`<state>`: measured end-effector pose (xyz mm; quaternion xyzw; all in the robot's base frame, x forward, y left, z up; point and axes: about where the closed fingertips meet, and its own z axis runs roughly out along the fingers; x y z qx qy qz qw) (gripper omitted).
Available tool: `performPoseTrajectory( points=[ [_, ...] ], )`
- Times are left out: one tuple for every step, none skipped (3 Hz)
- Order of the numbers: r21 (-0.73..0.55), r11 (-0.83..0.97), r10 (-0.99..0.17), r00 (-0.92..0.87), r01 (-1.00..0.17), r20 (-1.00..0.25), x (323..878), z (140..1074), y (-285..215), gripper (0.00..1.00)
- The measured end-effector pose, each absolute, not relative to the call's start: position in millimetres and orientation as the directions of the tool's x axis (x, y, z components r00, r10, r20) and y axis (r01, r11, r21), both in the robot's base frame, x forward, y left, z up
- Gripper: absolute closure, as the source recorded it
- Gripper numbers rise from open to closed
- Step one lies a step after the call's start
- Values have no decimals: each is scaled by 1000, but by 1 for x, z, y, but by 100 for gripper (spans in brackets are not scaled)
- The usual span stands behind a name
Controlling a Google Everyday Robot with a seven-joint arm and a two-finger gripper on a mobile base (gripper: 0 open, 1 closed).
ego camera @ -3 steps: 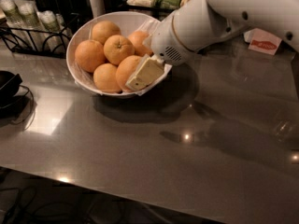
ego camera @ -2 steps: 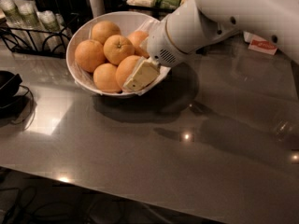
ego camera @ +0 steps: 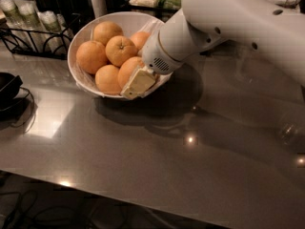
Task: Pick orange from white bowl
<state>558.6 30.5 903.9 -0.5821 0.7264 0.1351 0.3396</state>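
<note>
Camera view: white bowl (ego camera: pixel 80 76) toward far left of bench (ego camera: pixel 143 151), wire rack (ego camera: pixel 28 39) just behind its left rim, black device (ego camera: pixel 7 87) near left edge. Open bench surface in front and to right. Gripper (ego camera: pixel 137 82) at front-right rim of bowl, arm (ego camera: pixel 238 18) entering from right. Orange (ego camera: pixel 127 69) in bowl, touching gripper's left side, packed among other oranges (ego camera: pixel 90 56). Grip state: holding nothing yet.

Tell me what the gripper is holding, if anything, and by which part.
Nothing yet. The gripper is down in the white bowl, against the front of the near-right orange, but no hold shows.
</note>
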Motion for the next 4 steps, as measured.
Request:
performPoseTrajectory(
  points=[
    [-193, 286, -754, -96, -939, -650, 560, 904, 32, 48],
    [-193, 286, -754, -96, -939, -650, 560, 904, 32, 72],
    [-193, 286, -754, -96, -939, -650, 560, 904, 32, 95],
    [-193, 286, -754, -96, -939, -650, 560, 910, 32, 100]
  ],
)
